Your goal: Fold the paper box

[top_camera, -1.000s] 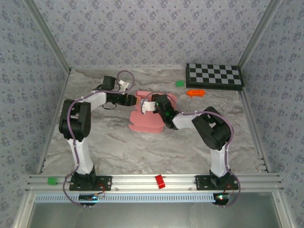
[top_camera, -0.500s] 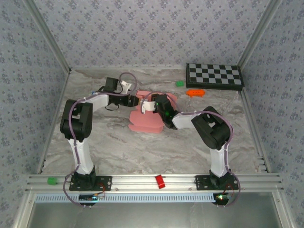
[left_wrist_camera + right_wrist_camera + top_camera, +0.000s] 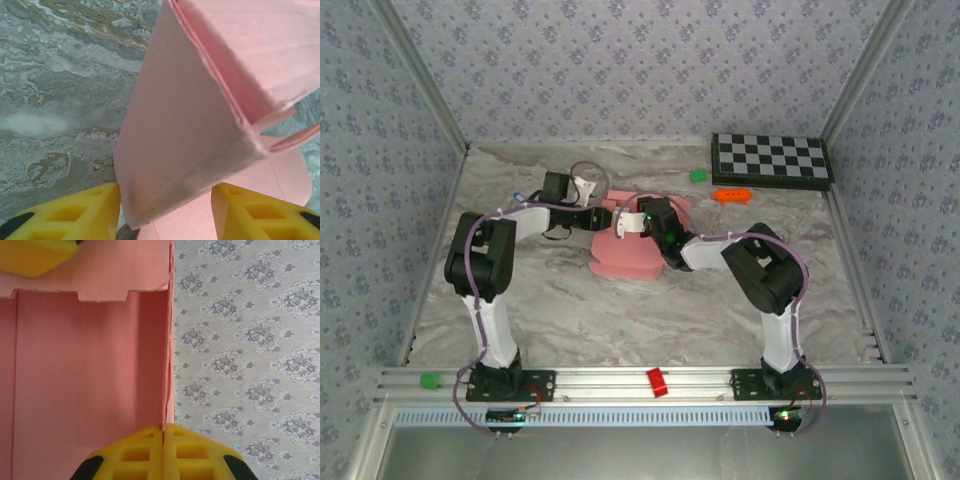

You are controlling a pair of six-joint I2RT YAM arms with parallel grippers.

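**A:** Right pincer [image 3: 164, 429] first. What do we see?

**B:** Pressed together, pinching the paper box [image 3: 90, 370]. A thin upright side wall of the card runs edge-on straight into the seam btw its yellow fingers [image 3: 135, 455]. We've got the box's inside left of that wall and patterned wallpaper [image 3: 240, 365] right of it.

**A:** And the left pincer [image 3: 166, 192]?

**B:** Spread. A raised pink flap stands btw its two fingers, broad face twd the wrist cam. The finger on the cam's left [image 3: 75, 212] sits against the flap's edge, the other just beside the flap. Whether it squeezes, we can't tell.

**A:** Where's the box overall?

**B:** From above we see it approx mid-table, a bit twd the far side, partly folded. Flat pink panels lie on the marble table [image 3: 570, 320], w/ the raised part at the far end. Both pincers meet there, tips near each other, left arm reaching in from the left, right arm from the right.

**A:** Anything else around it?

**B:** Checkerboard [image 3: 770, 158] in the far right corner, well apart from the box. A small green block [image 3: 699, 175] sits by its left end, an orange toy [image 3: 731, 195] just in front of it. We also see a red block [image 3: 657, 381] on the near rail btw the arm bases.
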